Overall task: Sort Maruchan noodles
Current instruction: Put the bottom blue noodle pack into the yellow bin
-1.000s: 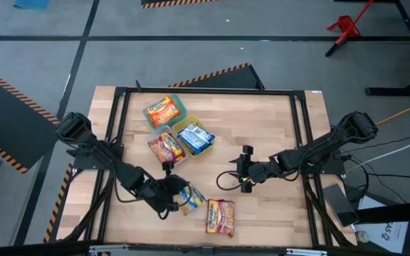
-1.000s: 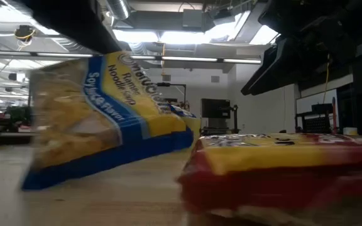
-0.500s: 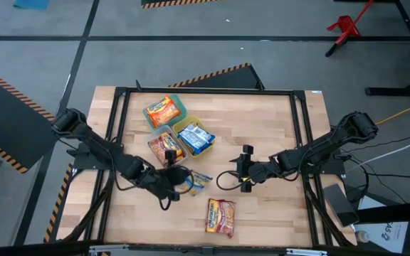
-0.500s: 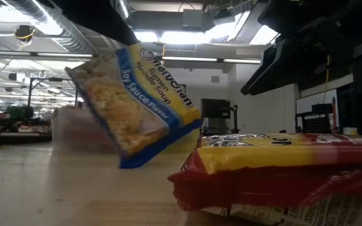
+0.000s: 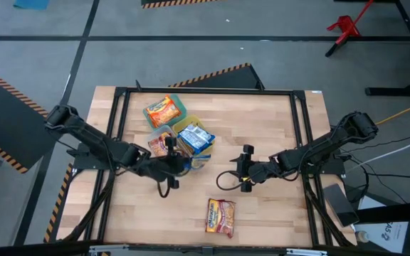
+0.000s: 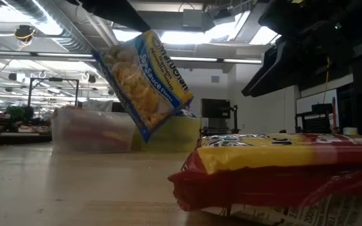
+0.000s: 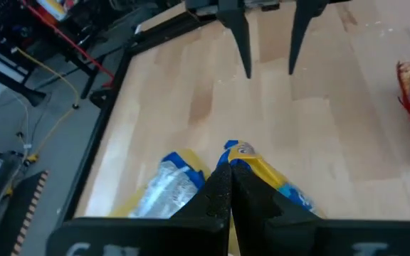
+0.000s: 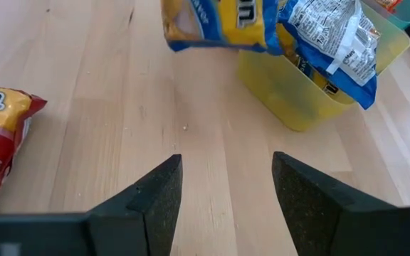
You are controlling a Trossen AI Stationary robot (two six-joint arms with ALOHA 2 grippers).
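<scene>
On the wooden table (image 5: 276, 121), mid-frame, the left gripper (image 5: 179, 163) pinches a blue-yellow noodle packet (image 6: 144, 83) aloft beside the yellow bin (image 8: 301, 99); the right gripper (image 5: 244, 169) waits right of centre, fingers spread.

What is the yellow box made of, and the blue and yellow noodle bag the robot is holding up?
The yellow box looks like see-through coloured plastic, smooth and a bit shiny: the wood shows faintly through its wall. The blue and yellow noodle bag, pinched in the left gripper, looks like thin glossy plastic film: it crinkles and has printed lettering. The table looks like pale wood boards.
</scene>
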